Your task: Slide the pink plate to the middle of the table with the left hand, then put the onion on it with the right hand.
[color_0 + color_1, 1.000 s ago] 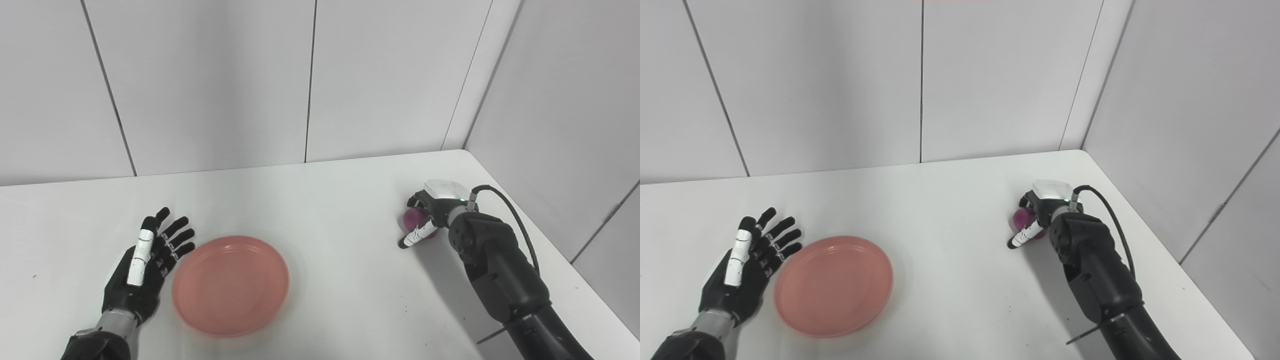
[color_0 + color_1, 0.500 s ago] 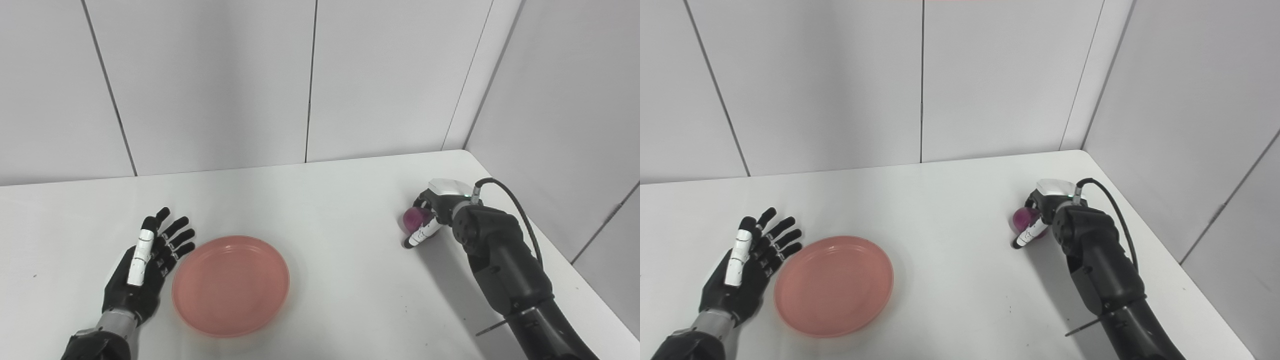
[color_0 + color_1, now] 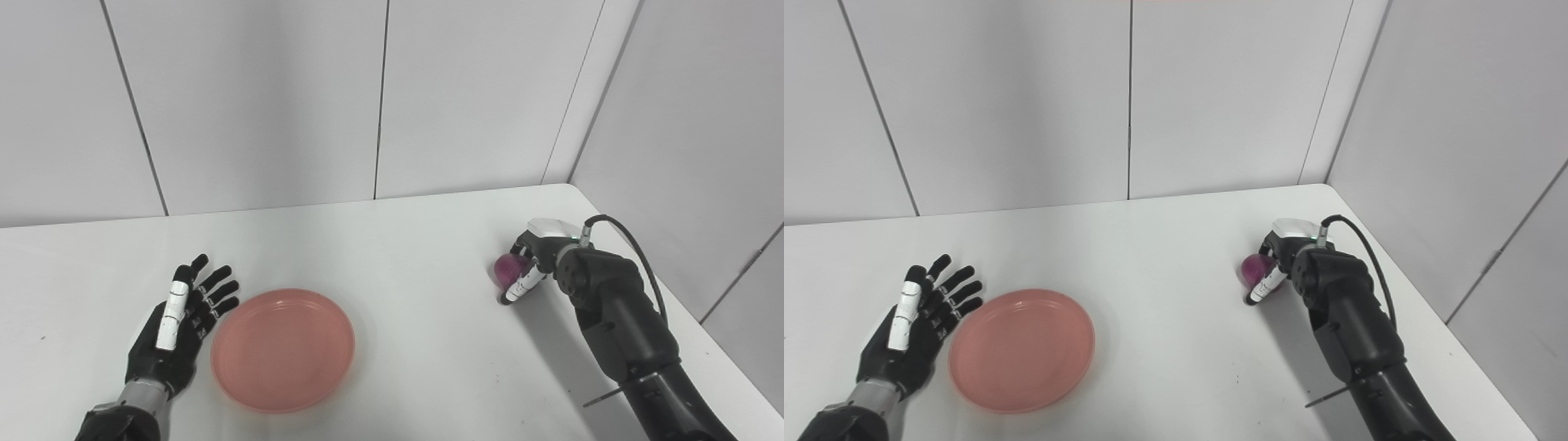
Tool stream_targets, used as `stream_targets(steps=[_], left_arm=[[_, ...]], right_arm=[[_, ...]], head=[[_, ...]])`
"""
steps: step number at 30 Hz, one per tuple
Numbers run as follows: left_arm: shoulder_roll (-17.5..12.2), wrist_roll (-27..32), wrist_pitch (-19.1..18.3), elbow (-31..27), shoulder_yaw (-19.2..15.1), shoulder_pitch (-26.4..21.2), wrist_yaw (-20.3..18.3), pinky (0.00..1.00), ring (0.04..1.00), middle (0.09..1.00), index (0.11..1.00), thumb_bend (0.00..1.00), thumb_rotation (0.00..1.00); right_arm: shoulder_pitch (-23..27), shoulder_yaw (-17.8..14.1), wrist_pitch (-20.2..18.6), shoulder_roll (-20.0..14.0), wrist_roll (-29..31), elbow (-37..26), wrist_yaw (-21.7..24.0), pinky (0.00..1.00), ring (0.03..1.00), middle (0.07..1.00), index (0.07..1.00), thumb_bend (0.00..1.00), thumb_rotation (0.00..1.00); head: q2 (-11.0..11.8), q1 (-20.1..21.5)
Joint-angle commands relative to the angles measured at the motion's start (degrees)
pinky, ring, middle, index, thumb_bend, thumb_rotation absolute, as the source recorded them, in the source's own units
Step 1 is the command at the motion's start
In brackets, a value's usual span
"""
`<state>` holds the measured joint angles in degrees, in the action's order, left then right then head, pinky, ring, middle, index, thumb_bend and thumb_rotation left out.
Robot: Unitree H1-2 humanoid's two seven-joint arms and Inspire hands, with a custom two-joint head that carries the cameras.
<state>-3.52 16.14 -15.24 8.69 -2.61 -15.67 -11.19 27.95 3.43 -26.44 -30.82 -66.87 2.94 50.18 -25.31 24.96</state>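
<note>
The pink plate (image 3: 283, 350) is seen lying flat on the white table (image 3: 416, 245), in the near part, left of the table's middle. Just to its left the left hand (image 3: 177, 327) is held with the palm turned toward the plate, its fingers (image 3: 214, 294) spread and extended, nothing being gripped; the fingertips are close beside the plate's left rim, though contact cannot be told. The purple onion (image 3: 507, 268) is found far over on the right side of the table, well apart from the plate. The right hand (image 3: 531, 263) is curled around the onion from the right and above, with a white-marked finger (image 3: 517, 289) laid across its near side. Whether the onion is resting on the table or raised off it cannot be told.
</note>
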Motion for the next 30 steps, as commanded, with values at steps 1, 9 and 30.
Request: stream_targets(steps=[1,9,30], left_arm=[[-0.4,-0.9,-3.8,1.8,0.1,2.2,1.2,0.84,0.846,0.881,0.959,0.89,0.84],[-0.4,-0.8,-3.7,1.8,0.0,2.2,1.1,0.84,0.846,0.882,0.955,0.9,0.83],[-0.3,-0.7,-3.8,1.7,0.0,2.2,1.1,0.84,0.847,0.881,0.957,0.9,0.83]], right_arm=[[0.0,-0.5,-0.5,-0.4,0.6,0.1,0.3,0.27,0.376,0.515,0.711,0.8,0.23],[-0.2,-0.5,-0.5,-0.3,1.4,0.4,-0.3,0.27,0.387,0.546,0.696,0.77,0.22],[0.0,-0.3,-0.5,0.3,1.4,-5.8,0.7,0.22,0.325,0.48,0.692,0.76,0.21]], head=[[0.0,-0.1],[-0.1,-0.1],[-0.3,-0.1]])
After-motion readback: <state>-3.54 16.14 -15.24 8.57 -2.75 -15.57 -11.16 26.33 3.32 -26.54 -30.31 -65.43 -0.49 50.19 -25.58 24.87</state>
